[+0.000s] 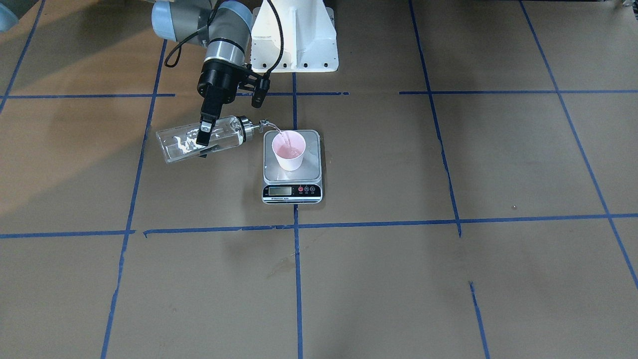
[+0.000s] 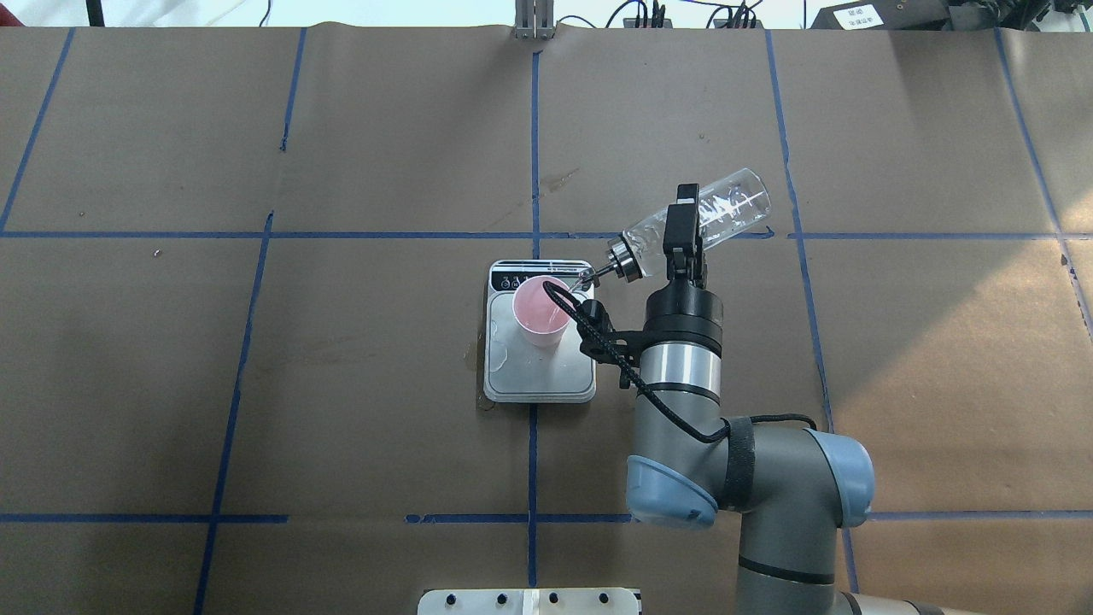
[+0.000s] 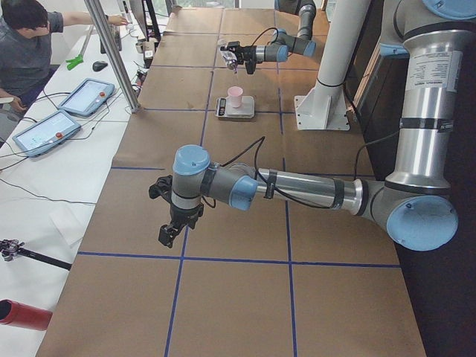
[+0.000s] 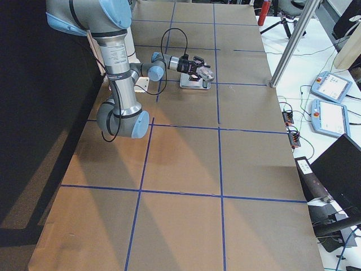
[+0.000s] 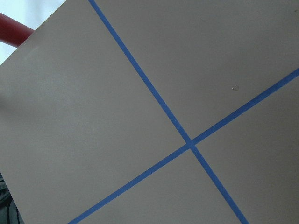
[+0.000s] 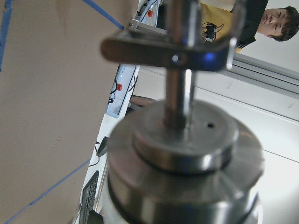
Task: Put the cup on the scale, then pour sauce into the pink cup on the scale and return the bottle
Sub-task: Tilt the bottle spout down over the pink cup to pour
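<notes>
My right gripper [image 1: 203, 143] is shut on the clear glass bottle [image 1: 199, 139], held tilted almost flat above the table, with its metal cap and spout toward the cup. A thin stream of clear sauce [image 1: 279, 133] runs from the spout into the pink cup [image 1: 288, 149]. The cup stands upright on the plate of the scale [image 1: 311, 154]. The overhead view shows the same bottle [image 2: 700, 218], cup [image 2: 540, 312] and scale [image 2: 538, 380]. The right wrist view is filled by the cap [image 6: 187, 154]. My left gripper [image 3: 169, 232] hangs over the table far from the scale; it is open.
The white robot base [image 1: 294, 35] stands behind the scale. Blue tape lines cross the brown paper table. An operator [image 3: 30, 37] sits past the table's far side near tablets [image 3: 44, 130]. A red cylinder [image 3: 22, 312] lies off the table's edge.
</notes>
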`<move>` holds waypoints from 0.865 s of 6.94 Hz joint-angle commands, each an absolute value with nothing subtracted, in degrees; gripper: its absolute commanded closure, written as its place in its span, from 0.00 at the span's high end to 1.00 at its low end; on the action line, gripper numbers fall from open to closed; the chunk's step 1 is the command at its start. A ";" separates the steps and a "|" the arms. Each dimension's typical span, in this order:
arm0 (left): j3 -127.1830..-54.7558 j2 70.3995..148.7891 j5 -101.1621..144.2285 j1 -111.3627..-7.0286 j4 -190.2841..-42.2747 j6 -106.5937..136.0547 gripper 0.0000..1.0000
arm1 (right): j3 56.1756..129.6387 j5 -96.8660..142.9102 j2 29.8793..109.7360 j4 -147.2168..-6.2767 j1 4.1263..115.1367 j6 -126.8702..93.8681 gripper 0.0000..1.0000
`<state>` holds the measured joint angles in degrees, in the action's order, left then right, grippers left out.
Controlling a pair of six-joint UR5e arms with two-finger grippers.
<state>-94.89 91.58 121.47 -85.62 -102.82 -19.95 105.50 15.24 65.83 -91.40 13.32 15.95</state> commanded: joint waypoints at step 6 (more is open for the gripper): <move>-95.10 91.67 121.55 -85.61 -102.83 -19.86 1.00 | 103.99 15.64 63.54 -89.39 14.85 16.69 0.00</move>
